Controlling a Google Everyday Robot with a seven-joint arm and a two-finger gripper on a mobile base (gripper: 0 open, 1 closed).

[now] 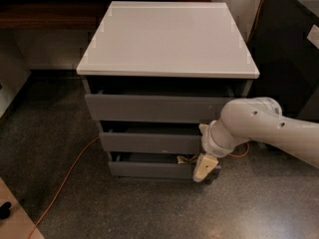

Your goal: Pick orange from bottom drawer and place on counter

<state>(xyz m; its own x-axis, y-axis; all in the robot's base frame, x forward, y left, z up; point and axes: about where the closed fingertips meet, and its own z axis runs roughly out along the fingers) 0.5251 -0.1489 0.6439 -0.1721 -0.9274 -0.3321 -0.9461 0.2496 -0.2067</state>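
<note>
tool [205,167], cream and smooth, grip unreadable, hangs at right corner of flat grey bottom drawer [149,170].

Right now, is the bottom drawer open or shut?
Slightly open: the bottom drawer shows a dark strip of interior behind its front panel. The hand is at its right end.

The speckled floor [149,210] carries the grey cabinet [154,108] and an orange cable [67,180], the gripper [204,167] low beside the cabinet.
</note>
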